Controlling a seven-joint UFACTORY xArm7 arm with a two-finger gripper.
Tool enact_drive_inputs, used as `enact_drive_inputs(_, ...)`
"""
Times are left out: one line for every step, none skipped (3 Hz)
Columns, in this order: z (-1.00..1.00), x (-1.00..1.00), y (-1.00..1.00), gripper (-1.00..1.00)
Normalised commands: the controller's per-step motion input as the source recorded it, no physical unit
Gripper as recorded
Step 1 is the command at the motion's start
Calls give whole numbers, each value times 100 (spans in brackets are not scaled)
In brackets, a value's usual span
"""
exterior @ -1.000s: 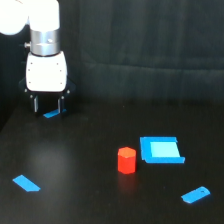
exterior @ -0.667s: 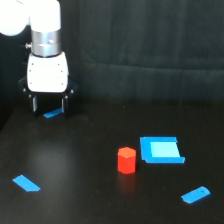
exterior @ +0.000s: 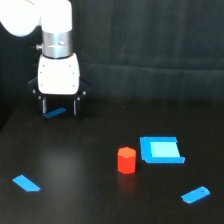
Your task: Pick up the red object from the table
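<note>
Nothing grasped yet: we see the gripper [exterior: 59,106] spread, empty, well apart from the red block [exterior: 127,160].

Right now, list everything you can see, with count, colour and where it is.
red block: 1, red-orange, centre of table, just left of blue square
blue square: 1, light blue, flat, right of centre
blue strips: 3, blue, flat; near left, near right, far left between the gripper fingers
table: 1, black
curtain: 1, black, behind table
arm: 1, white, far left
gripper: 1, black fingers, open, low over the far-left strip
</note>
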Motion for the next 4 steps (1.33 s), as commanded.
enact_drive_inputs(26, 99, -84, 100)
enact_drive_inputs(12, 96, -83, 100)
enact_drive_inputs(15, 93, -86, 100)
enact_drive_inputs(5, 97, -85, 100)
